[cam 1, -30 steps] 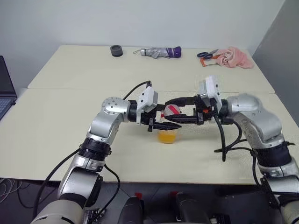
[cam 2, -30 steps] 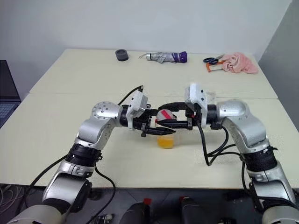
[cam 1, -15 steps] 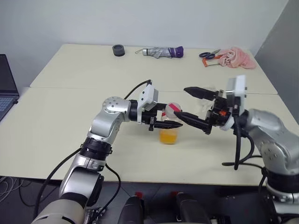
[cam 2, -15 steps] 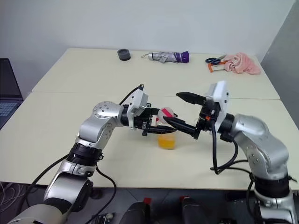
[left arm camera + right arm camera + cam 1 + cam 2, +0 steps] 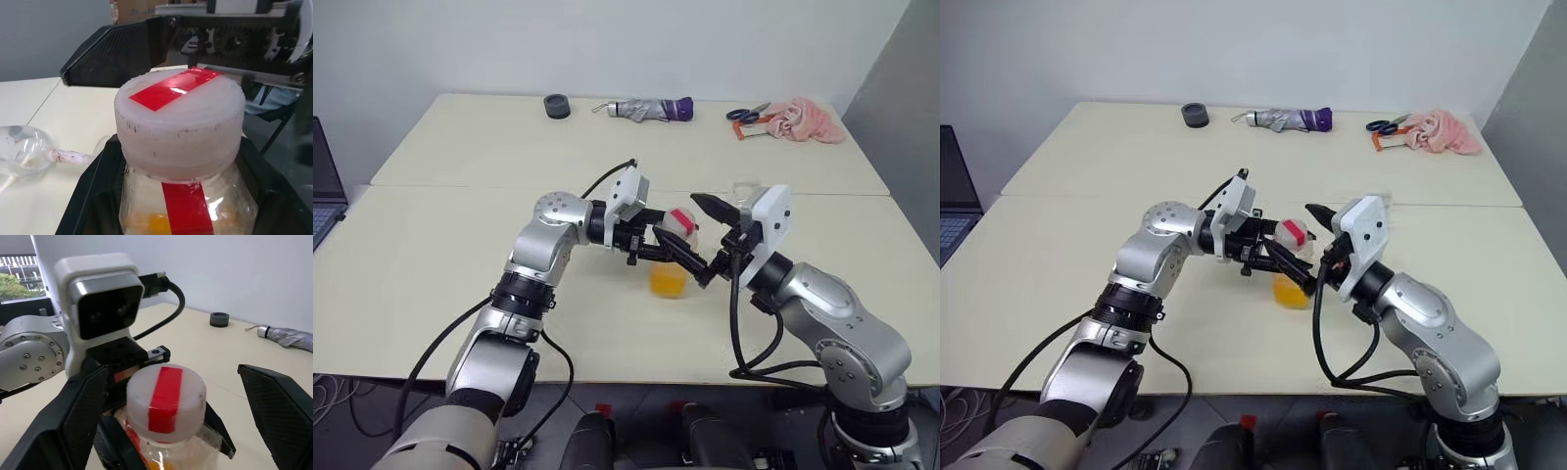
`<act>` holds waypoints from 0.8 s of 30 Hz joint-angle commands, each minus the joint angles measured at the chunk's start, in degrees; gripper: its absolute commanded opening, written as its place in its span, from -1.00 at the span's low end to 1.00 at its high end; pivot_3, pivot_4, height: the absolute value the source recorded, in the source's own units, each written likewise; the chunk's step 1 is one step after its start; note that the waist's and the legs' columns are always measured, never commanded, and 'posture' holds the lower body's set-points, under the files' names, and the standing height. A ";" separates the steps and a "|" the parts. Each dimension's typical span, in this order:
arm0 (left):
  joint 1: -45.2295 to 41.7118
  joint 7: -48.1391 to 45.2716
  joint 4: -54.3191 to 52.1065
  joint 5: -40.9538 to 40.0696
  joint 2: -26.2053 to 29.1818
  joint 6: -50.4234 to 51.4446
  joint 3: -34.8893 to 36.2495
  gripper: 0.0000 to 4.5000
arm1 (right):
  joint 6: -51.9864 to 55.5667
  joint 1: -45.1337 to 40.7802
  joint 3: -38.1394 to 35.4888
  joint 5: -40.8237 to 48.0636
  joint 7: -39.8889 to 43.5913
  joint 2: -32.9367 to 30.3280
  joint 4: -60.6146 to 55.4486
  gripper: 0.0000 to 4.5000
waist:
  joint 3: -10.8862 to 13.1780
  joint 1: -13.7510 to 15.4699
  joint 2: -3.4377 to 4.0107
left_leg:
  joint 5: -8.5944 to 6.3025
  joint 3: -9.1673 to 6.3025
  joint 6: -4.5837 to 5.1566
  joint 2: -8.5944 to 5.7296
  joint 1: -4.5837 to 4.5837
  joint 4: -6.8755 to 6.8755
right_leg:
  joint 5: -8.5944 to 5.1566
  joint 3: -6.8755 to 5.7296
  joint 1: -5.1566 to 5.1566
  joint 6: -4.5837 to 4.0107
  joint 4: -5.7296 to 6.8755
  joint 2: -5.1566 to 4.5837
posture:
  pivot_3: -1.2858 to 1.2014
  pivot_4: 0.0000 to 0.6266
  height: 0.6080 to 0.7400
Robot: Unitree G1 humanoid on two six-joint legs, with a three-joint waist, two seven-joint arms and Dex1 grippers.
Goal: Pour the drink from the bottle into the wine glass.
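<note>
Both sets of jaws sit together over the middle of the table (image 5: 431,245). Clamped tight on the bottle (image 5: 674,257), the left gripper (image 5: 658,247) holds it by the neck, just under the white cap (image 5: 179,125) with its red stripe, and the bottle stands upright above the table top. Wide apart and holding nothing, the fingers of the right gripper (image 5: 702,235) stand one on each side of the cap, not touching it. Orange drink (image 5: 668,280) fills the lower part of the bottle, which hangs below the two grippers. Just past the grippers, toward the right side of the table, is the wine glass (image 5: 744,189); in the left wrist view it looks to be lying on its side on the table top, with its stem flat along the table. Well apart from all this, along the far edge of the table, sit a small dark ring (image 5: 557,106), a folded grey and purple umbrella (image 5: 649,110), a pair of scissors (image 5: 748,115) and a pink cloth (image 5: 800,120) near the far right corner.
</note>
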 commanded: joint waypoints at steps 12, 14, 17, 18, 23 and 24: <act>-1.03 -0.89 -1.76 0.05 0.18 -1.72 0.68 -0.03 | -4.37 -0.51 2.18 -0.03 4.91 0.59 1.45 -0.14 | 0.00 0.01 0.00 | 0.00 0.00 0.00 0.01 0.00 0.00 | 0.00 0.00 0.00 0.00 0.00 0.00 | 0.03 -0.52 1.00; -0.82 -0.95 -2.22 -0.03 0.36 -1.56 0.68 -0.03 | -5.10 -1.42 2.26 1.68 9.84 -1.35 2.27 -0.14 | 0.00 0.00 0.00 | 0.00 0.00 0.00 0.00 0.00 0.00 | 0.00 0.00 0.00 0.00 0.00 0.00 | 0.03 -0.52 1.00; -0.43 -1.35 -3.46 -0.31 0.71 -0.95 0.61 -0.03 | -5.98 -6.57 2.66 5.54 27.06 -9.77 7.11 -0.14 | 0.02 0.02 0.02 | 0.00 0.02 0.00 -0.02 0.01 0.01 | 0.00 0.00 0.00 0.00 0.00 -0.01 | 0.03 -0.52 1.00; -0.26 -1.55 -3.96 -0.43 0.84 -0.66 0.55 -0.03 | -6.35 -9.06 3.19 5.98 32.61 -12.57 9.88 -0.14 | 0.03 0.02 0.02 | 0.00 0.04 0.00 -0.03 0.01 0.02 | 0.00 0.01 0.01 0.00 -0.01 -0.01 | 0.03 -0.52 1.00; 0.21 -1.28 -4.97 -0.45 0.91 -0.36 0.37 -0.03 | -10.33 -20.94 6.11 2.37 46.08 -16.31 27.21 -0.14 | 0.03 -0.44 0.03 | -0.01 0.03 0.02 0.04 0.10 -0.02 | 0.01 0.00 0.02 -0.02 0.01 0.06 | 0.03 -0.52 1.00; 0.21 -0.89 -5.13 -0.49 0.81 -0.32 0.44 -0.03 | -10.35 -21.51 6.00 2.41 47.11 -16.43 28.41 -0.14 | 0.03 -0.43 0.03 | -0.01 0.02 0.02 0.08 0.10 -0.02 | 0.01 -0.01 0.02 -0.03 0.00 0.10 | 0.03 -0.52 1.00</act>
